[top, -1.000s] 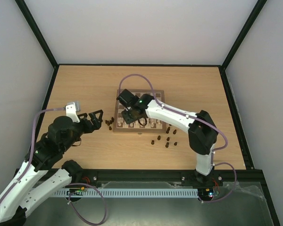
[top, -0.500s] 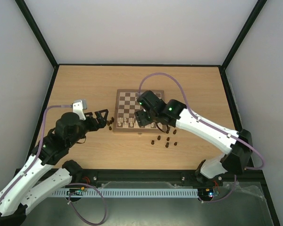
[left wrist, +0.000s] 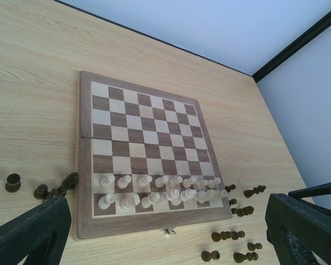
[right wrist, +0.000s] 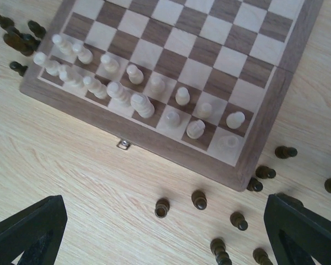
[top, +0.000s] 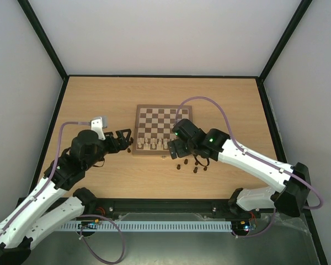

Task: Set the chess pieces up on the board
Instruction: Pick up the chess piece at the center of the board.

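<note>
1. Wooden and checked, the board (top: 163,116) lies mid-counter (top: 99,99). Pale pieces (right wrist: 138,102) fill its two rows on the 6 o'clock side, and the rows at 12 o'clock are bare.
2. Dark pieces (right wrist: 198,199) are all off the board. One loose group sits on the counter by its 5 o'clock corner, and a smaller one (left wrist: 41,190) by its 7 o'clock corner.
3. On the right arm (top: 248,160), the jaws hang over the 5 o'clock group, spread wide with nothing between them. On the left arm (top: 60,171), the jaws are likewise wide apart and empty, near the 7 o'clock group.
4. The step in hand looks like a dark pick-up by the right arm. It is best to choose a piece that stands upright and apart from its neighbours. Come straight down with one finger on either side and close low on the body so it does not tip.
5. Some dark pieces look to lie on their sides or touch each other. Those seem better left until the loners are gone.
6. The pale ranks stand between the loose pieces and the bare far rows. A carried piece probably needs lifting well above them before it crosses toward 12 o'clock.
7. A small metal latch (right wrist: 123,144) juts from the board's 6 o'clock edge, just beside the working area.
8. Both arms crowd that same edge and could clash if they move together.
</note>
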Available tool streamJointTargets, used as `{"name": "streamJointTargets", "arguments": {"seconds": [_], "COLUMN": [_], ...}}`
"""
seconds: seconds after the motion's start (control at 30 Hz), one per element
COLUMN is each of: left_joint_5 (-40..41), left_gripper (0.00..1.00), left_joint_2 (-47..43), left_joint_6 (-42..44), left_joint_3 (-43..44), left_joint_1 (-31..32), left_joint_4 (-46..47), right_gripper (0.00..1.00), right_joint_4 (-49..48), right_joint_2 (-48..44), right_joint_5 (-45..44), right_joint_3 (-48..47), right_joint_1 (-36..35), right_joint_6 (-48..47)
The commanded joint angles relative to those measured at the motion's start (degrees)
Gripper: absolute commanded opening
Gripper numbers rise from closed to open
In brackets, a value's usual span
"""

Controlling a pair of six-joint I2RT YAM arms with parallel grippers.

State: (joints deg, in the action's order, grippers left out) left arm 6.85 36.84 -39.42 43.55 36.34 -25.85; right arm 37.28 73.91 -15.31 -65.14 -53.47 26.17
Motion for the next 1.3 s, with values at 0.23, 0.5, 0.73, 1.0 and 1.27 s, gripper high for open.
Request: {"name": "streamJointTargets", "arguments": {"seconds": [0.23, 0.5, 0.73, 1.0, 1.27], "left_joint_5": [-1.77, -3.06, -3.81, -5.23, -6.72], "left_gripper": [1.0, 0.99, 1.0, 0.99, 1.0], "left_joint_2": [0.42, -2.0, -3.53, -2.49, -1.23], "left_joint_6": [-0.28, -1.13, -1.03, -0.06, 0.57], "left_joint_3": [-2.94, -5.88, -6.23, -6.24, -6.54], "left_joint_1": [-0.15, -0.21, -0.16, -0.21, -0.21], "left_joint_4": [3.17, 2.87, 1.86, 2.44, 3.26], "right_gripper": [0.99, 0.82, 0.56, 0.52, 0.49], "right_joint_4": [-1.24, -2.8, -0.67, 2.28, 2.69], "right_joint_2": [-5.42, -6.2, -3.16, -4.21, -8.17], "right_joint_5": [-1.1, 0.91, -3.27, -3.84, -2.38], "right_joint_3": [10.75, 15.33, 16.79, 18.02, 22.04], "right_joint_1": [0.27, 0.27, 0.27, 0.16, -0.05], "right_joint_6": [5.21, 8.61, 13.0, 19.94, 23.29]}}
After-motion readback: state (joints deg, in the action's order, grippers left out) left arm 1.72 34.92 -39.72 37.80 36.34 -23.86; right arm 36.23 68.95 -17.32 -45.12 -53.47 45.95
